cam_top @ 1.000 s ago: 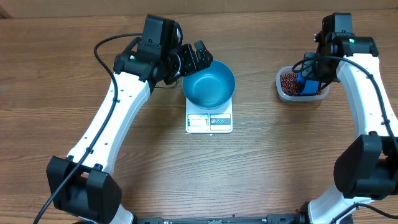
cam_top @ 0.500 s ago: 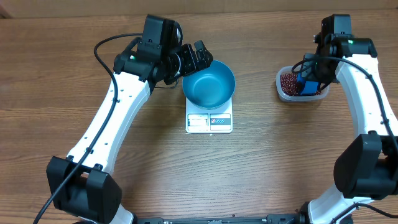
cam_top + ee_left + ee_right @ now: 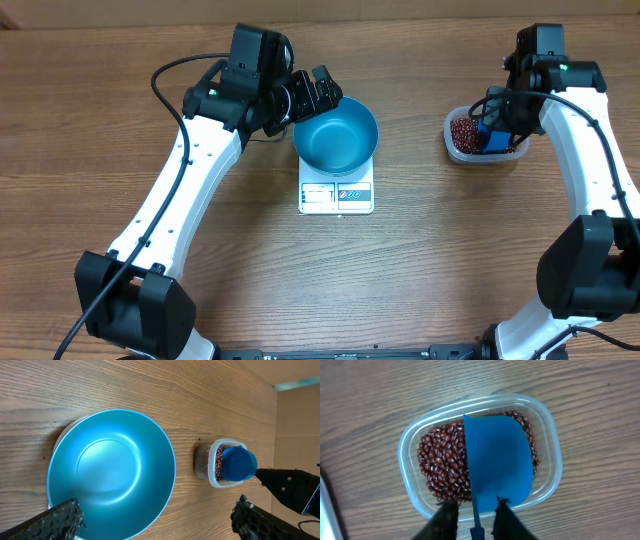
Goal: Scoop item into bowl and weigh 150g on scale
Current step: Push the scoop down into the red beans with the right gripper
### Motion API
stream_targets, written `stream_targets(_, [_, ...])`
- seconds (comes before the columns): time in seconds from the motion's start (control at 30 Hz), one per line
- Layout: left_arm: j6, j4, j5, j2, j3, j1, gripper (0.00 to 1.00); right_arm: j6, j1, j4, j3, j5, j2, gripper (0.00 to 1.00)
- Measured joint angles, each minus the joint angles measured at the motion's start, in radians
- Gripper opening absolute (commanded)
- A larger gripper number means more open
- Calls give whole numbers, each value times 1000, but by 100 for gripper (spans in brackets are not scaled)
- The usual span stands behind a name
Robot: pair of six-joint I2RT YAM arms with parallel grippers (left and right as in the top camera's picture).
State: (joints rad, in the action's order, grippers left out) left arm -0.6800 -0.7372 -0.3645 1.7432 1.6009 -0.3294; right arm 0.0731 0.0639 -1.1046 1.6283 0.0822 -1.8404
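1. Scale [image 3: 336, 196]: sits near the middle of the table, toward the far edge, with its display on the near side.
2. Bowl [image 3: 336, 135]: stands upright on the scale. Its inside shows plain smooth blue.
3. Left gripper [image 3: 315, 92]: hovers at the bowl's far-left rim. Its fingers [image 3: 62, 519] are spread wide, with one on each side of the bowl in the wrist view, and they hold nothing.
4. Tub [image 3: 405, 460]: stands toward the far right corner of the table, well apart from the scale.
5. Beans [image 3: 442, 467]: lie in a loose heap inside the tub.
6. Scoop [image 3: 497, 457]: lies over the beans and covers about half of the tub, with its handle pointing toward the right gripper [image 3: 476, 510].
7. Right gripper: its jaws are narrow and flank the handle on both sides. Whether they clamp it cannot be told.
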Motion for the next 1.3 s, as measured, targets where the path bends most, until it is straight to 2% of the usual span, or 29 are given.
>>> stream_targets(0.13, [0,0,0,0,0,0,100,2,0,-4,0,-4,0,29])
stream_targets(0.23, [0,0,1,0,0,0,100,3,0,-4,0,-5,0,17])
stream_targets(0.27, [0,0,2,0,0,0,99,4,0,-4,0,-5,0,17])
stream_targets(0.47, [0,0,2,0,0,0,100,2,0,3,0,-5,-1,32])
stream_targets(0.53, [0,0,2,0,0,0,99,4,0,2,0,-5,-1,32])
stream_targets(0.73, [0,0,3,0,0,0,100,3,0,-1,0,-3,-1,21])
stream_targets(1.0, [0,0,2,0,0,0,100,3,0,6,0,1,-1,20])
stream_targets(1.13, [0,0,2,0,0,0,99,2,0,42,-21,3,-1,12])
stream_targets(1.3, [0,0,2,0,0,0,99,1,0,48,-45,3,-2,12])
